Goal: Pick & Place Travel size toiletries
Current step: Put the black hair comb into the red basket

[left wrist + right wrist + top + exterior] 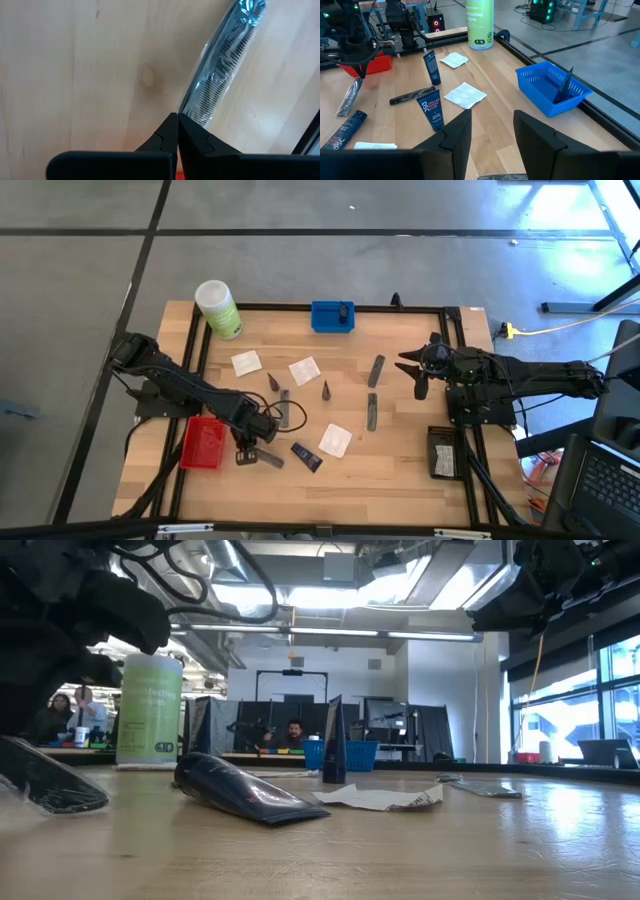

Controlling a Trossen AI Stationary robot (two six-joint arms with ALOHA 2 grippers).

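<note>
My left gripper [177, 117] is shut at one end of the clear packet [220, 75], which has a comb inside. It stands near the table's near edge, beside the red tray [203, 442]. On the table lie a dark navy tube [306, 457], three white sachets [304, 370], and grey packets [372, 410]. Two small dark tubes [432, 107] stand upright. My right gripper [492, 127] is open above the table's right side and touches nothing. My left gripper pinches the clear packet at the edge of its end [186, 116], between its two fingertips, coming from above. The packet slants in the low view: the held end [12, 745] is raised a little and the far end [90, 802] rests on the table.
A big light-green bottle [218, 308] stands at the far left corner. A blue tray [332, 316] at the far edge holds a dark item. A black tray [442, 452] sits near the right arm's base. People show in the room beyond the table.
</note>
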